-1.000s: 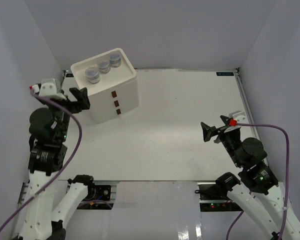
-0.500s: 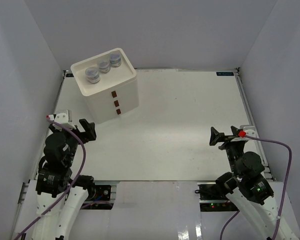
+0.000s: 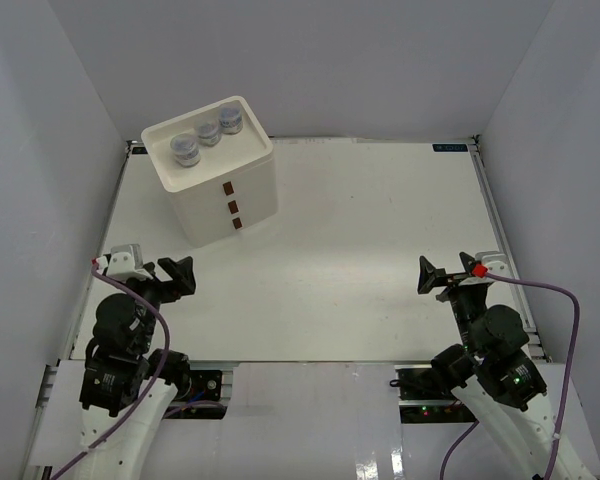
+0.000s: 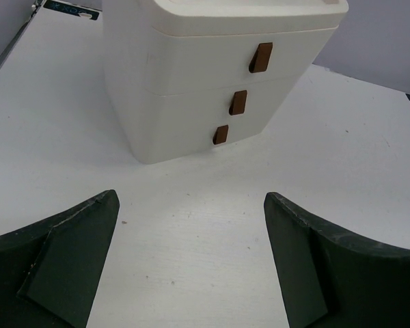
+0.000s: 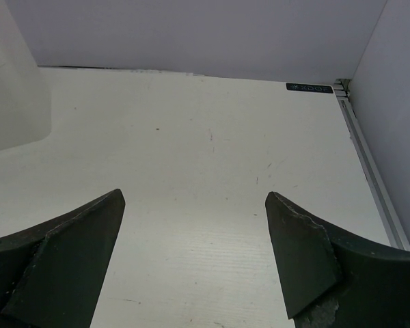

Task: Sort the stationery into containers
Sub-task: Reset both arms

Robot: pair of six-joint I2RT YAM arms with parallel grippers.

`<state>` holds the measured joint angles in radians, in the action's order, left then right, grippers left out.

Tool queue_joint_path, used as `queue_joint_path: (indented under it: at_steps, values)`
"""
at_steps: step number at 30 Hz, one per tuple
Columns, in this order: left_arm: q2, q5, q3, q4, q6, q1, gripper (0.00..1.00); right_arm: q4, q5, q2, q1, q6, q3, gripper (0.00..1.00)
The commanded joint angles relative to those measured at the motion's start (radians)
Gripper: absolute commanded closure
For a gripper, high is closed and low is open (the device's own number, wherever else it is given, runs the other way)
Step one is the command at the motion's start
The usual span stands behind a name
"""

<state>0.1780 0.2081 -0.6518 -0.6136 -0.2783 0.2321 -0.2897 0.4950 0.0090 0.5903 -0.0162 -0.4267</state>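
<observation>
On the tray top of the drawer unit (image 3: 205, 212), at the far left of the tabletop (image 3: 370, 230), three jars stand in a row: one nearest the front (image 3: 185, 150), one in the middle (image 3: 209, 132) and one at the back (image 3: 230, 120). They are the only stationery that shows in any view, so that share of the sorting looks done. No pens, tape rings or stick can be seen, on the tabletop or elsewhere. The left wrist view shows all three drawers pushed in flush, with their brown handles at the top (image 4: 261, 57), middle (image 4: 238, 102) and bottom (image 4: 221, 134), so their contents are hidden, and I cannot tell from these pictures whether the rest of the stationery lies inside. The left fingers (image 4: 68, 253) are spread wide and hold nothing; they hang high over the near left of the tabletop, pointing at the front of the drawer unit and well apart from it. The right fingers (image 5: 61, 246) are likewise spread and bare, high over the near right of the tabletop, pointing toward the far wall, with only a corner of the drawer unit at the left edge of their view. Judging from both arms drawn in near their bases with nothing gripped and no loose piece in sight, the task appears to be at or very near its end; if anything is left, it is not visible.
</observation>
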Motion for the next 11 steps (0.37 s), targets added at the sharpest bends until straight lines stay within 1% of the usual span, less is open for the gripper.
queue_joint_path:
  at_steps: [1,8,11]
  values:
    - [-0.020,0.008,0.021,0.040,-0.010,0.006,0.02,0.057,0.011,-0.121,0.000,-0.021,0.000,0.10]
    - [-0.005,-0.006,0.029,0.045,-0.004,0.009,0.02,0.049,-0.026,-0.069,0.002,-0.019,-0.020,0.10]
    - [-0.011,-0.010,0.030,0.046,-0.001,0.010,0.02,0.049,-0.016,-0.076,0.002,-0.021,-0.017,0.10]
